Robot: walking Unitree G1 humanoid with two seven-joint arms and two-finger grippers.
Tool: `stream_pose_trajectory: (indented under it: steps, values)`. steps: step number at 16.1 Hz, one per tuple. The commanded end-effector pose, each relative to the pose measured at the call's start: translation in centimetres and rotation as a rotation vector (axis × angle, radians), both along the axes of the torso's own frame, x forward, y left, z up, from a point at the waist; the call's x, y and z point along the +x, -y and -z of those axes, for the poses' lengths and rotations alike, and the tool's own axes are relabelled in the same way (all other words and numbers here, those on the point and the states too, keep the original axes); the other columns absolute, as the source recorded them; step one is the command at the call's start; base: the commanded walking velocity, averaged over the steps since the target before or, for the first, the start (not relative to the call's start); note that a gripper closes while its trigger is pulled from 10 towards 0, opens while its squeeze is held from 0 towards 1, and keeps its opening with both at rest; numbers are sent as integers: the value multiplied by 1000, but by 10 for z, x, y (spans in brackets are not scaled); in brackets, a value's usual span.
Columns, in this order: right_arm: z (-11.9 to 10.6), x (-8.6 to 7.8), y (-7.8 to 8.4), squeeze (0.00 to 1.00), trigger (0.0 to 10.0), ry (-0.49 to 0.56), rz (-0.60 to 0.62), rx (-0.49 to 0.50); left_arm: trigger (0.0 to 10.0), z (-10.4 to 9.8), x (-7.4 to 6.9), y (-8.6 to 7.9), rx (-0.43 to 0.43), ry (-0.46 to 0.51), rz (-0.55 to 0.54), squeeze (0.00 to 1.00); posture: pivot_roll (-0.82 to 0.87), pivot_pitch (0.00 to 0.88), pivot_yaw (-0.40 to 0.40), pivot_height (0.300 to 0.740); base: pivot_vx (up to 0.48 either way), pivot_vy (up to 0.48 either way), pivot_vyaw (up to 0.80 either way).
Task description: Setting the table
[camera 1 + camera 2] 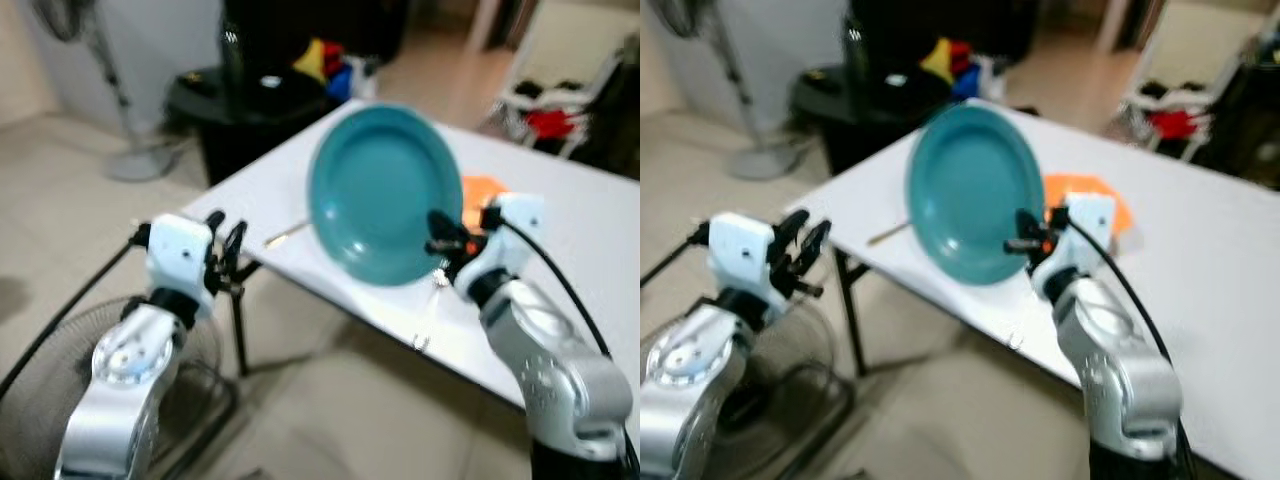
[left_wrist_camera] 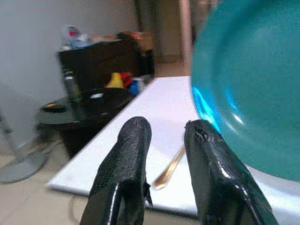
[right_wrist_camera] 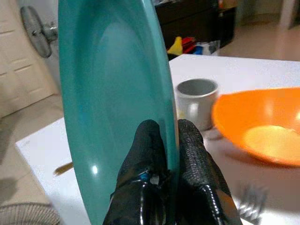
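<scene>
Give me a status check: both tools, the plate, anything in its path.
Right tool shut on teal plate rim, plate held upright above white table. Left tool open, off the table edge. Orange bowl, grey cup behind plate.

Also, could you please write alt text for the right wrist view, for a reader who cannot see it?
Two black fingers of the right gripper pinch the rim of a teal plate, held on edge above a white table. Behind the plate stand a grey cup and an orange bowl; a fork lies near the bowl.
</scene>
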State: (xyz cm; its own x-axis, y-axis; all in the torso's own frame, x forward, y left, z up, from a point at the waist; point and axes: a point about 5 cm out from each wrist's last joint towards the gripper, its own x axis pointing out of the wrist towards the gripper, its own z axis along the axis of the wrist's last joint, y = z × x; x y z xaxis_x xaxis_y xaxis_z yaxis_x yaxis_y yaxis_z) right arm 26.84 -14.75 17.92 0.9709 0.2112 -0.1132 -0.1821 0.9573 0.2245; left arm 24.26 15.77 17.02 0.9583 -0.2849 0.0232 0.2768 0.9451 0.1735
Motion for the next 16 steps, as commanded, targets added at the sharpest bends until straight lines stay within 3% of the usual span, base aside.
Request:
stream_pose_trajectory:
  steps: [1, 5, 8, 11, 12, 16]
  values:
    - [-2, 2, 10, 0, 10000, -9, 30, 31, 10000, 2, 0, 9, -9, -23, 58, 0, 128, 0, -3, 740, 0, 0, 0]
    - [10, 17, -2, 0, 10000, -177, -74, 134, 10000, 6, 5, 12, 36, -63, 155, 0, 120, 0, 5, 740, 0, 0, 0]
    - [21, 35, 4, 0, 10000, -315, -7, 313, 10000, 4, 7, 12, 45, -74, 228, 0, 122, 0, 19, 740, 0, 0, 0]
    - [29, 41, 4, 0, 10000, -386, -19, 386, 10000, 7, 5, 12, 62, -95, 282, 0, 126, 0, 20, 740, 0, 0, 0]
    - [42, 47, 2, 0, 10000, -463, -13, 466, 10000, 8, 4, 12, 71, -108, 314, 0, 125, 0, 26, 740, 0, 0, 0]
    - [65, 57, -2, 0, 10000, -584, 10, 568, 10000, 10, -4, 15, 64, -135, 372, 0, 138, 0, 21, 740, 0, 0, 0]
